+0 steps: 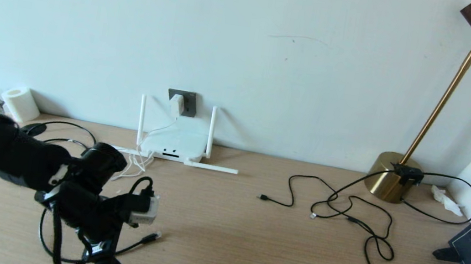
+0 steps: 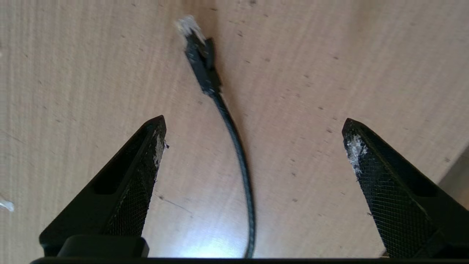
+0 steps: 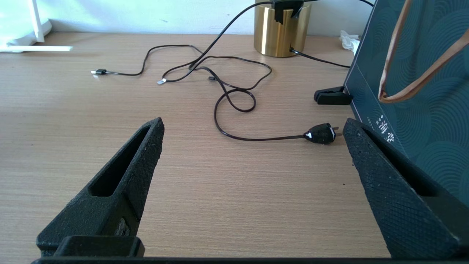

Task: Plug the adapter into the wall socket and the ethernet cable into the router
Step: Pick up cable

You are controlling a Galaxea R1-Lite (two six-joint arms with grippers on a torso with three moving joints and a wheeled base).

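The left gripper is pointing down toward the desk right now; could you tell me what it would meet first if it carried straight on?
Probably the ethernet cable: it runs between the open fingers of the left gripper, lying on the desk just beyond. Depth is unclear.

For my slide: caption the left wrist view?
Open left gripper above ethernet cable lying on desk.

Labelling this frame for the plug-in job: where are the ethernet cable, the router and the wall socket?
ethernet cable (image 2: 203,66): left wrist view, on the black boot.
router (image 1: 175,142): head view, on its white top.
wall socket (image 1: 190,102): head view, on the grey plate.
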